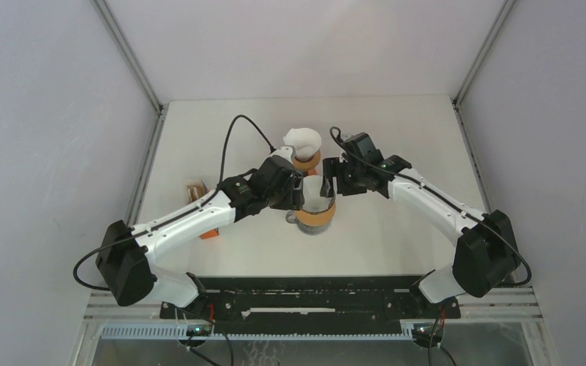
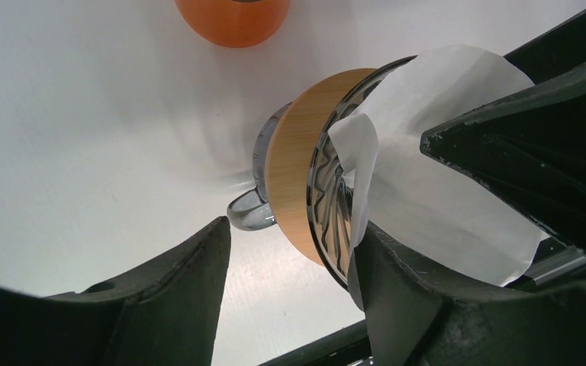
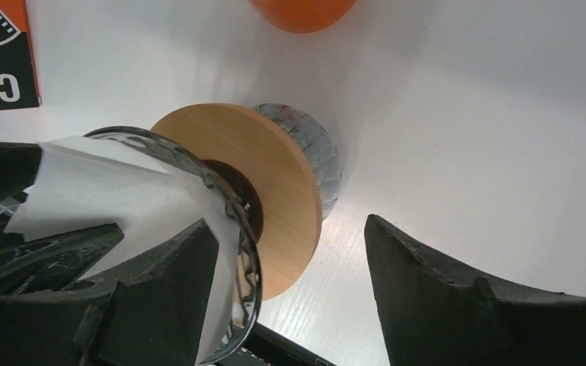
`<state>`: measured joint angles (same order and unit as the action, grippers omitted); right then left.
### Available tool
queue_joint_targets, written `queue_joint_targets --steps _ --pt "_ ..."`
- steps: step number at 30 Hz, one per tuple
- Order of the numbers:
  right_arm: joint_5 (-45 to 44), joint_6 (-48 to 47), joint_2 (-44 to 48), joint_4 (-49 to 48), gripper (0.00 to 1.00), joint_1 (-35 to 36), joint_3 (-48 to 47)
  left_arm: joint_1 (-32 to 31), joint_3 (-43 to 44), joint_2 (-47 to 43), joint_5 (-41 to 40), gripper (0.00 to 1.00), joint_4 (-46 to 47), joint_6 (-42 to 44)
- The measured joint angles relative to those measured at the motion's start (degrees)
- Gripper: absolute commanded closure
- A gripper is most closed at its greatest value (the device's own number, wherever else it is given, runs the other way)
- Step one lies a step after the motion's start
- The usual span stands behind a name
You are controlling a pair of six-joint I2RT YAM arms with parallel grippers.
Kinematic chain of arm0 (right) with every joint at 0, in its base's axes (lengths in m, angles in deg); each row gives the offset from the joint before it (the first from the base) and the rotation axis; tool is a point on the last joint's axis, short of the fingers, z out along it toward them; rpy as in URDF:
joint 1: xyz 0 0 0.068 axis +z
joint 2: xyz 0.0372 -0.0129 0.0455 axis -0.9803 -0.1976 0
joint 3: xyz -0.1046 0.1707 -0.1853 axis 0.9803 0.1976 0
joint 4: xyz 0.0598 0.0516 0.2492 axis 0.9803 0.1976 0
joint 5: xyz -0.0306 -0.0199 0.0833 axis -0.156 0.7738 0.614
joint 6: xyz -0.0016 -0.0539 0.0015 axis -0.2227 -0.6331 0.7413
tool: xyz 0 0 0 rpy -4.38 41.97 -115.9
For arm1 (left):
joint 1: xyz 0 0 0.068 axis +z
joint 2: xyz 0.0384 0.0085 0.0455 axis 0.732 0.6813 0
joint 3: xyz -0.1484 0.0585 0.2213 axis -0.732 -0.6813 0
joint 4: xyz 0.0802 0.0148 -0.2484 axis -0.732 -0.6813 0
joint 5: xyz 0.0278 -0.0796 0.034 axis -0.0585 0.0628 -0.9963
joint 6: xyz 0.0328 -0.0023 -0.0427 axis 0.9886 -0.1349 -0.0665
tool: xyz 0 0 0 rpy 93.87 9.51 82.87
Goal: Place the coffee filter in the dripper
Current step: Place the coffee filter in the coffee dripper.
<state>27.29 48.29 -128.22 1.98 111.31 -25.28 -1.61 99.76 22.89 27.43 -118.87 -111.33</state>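
Nearly done, it seems. Left tool (image 2: 294, 229) is released, its jaws apart astride the rim of the dripper (image 3: 259, 152): one finger is inside against the filter (image 2: 427, 191), the other outside and clear of the glass. Right tool (image 3: 290, 223) is likewise released and straddles the other side, its inner finger on the paper. The filter sits in the cone, though one edge is folded and stands above the rim. The dripper rests on a mug (image 2: 248, 212) on the counter (image 2: 84, 114). Probably left: seat the paper flat, then withdraw both tools.
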Motion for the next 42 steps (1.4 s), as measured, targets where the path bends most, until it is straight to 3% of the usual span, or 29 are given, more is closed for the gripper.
queue_joint_targets --steps 42 --pt "-0.52 0.22 1.31 -2.54 0.22 -0.33 2.75 0.0 0.0 -0.57 -0.07 0.32 1.22 -0.22"
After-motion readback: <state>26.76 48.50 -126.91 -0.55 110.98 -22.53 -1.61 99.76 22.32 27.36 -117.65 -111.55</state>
